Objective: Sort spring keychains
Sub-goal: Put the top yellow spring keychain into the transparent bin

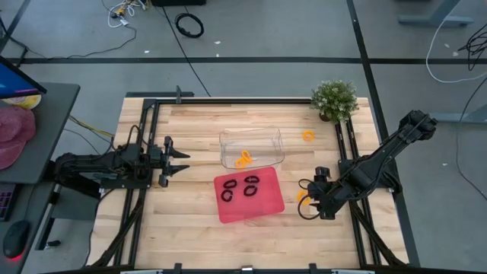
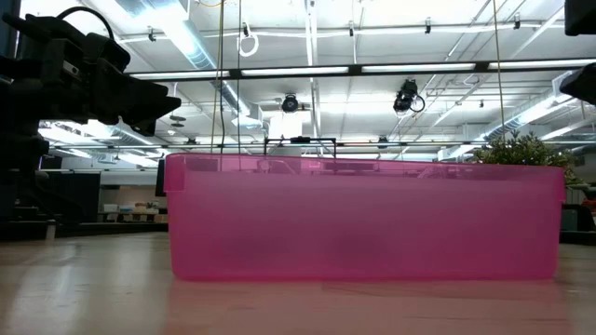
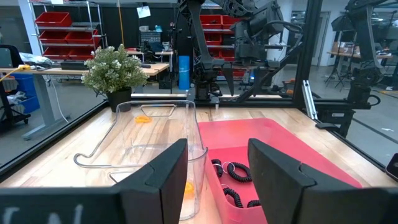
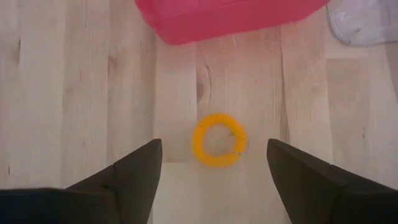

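An orange spring keychain (image 4: 217, 140) lies flat on the wooden table just right of the red tray (image 1: 228, 213). My right gripper (image 4: 214, 149) hangs open above it, one finger on either side, pointing steeply down, apart from it. Four black keychains (image 1: 249, 186) lie in the red tray. Orange keychains (image 1: 243, 159) lie in the clear container (image 1: 266, 137) behind the tray. Another orange keychain (image 1: 308, 135) lies on the table at the far right. My left gripper (image 1: 179, 161) waits open and level at the table's left, empty.
A small potted plant (image 1: 333, 100) stands at the table's far right corner. The red tray (image 2: 363, 219) fills the low view. Dark frame rails (image 1: 144, 129) run along the table's left and right sides. Bare wood lies near the front edge.
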`<state>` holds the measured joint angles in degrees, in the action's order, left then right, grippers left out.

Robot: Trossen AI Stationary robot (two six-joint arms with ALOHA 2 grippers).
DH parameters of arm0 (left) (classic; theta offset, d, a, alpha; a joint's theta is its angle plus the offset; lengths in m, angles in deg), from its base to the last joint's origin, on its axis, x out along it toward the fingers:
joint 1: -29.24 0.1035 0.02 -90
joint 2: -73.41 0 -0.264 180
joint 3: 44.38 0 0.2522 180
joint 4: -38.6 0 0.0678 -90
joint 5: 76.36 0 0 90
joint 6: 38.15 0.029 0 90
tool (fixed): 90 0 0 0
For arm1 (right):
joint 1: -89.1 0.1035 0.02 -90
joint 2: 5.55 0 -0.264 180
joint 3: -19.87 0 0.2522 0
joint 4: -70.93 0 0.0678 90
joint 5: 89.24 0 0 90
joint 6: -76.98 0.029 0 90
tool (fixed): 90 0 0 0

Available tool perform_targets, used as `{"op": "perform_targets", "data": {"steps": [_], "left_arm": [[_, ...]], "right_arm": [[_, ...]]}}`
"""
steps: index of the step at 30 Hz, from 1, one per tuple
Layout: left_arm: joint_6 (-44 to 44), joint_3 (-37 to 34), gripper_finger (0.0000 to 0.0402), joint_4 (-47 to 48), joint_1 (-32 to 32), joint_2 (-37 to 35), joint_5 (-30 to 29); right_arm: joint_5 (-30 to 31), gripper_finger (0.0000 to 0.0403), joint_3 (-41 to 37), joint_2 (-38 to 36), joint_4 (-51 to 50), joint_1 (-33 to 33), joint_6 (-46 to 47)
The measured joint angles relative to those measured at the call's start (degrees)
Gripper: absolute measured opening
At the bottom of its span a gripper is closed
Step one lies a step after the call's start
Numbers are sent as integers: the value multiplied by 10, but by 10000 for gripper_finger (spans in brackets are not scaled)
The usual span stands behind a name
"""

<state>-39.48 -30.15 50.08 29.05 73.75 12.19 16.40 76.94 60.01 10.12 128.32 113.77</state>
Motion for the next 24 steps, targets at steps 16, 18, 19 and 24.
{"op": "perform_targets", "data": {"steps": [16, 18, 19, 24], "left_arm": [[0, 0, 172, 0, 0, 0, 0], [0, 0, 172, 0, 0, 0, 0], [0, 0, 172, 0, 0, 0, 0], [0, 0, 172, 0, 0, 0, 0]], "right_arm": [[-16, 291, -146, 0, 160, 0, 14], [-16, 291, -149, 0, 160, 0, 16], [-16, 291, -149, 0, 162, 0, 17], [-16, 291, -149, 0, 171, 0, 13]]}}
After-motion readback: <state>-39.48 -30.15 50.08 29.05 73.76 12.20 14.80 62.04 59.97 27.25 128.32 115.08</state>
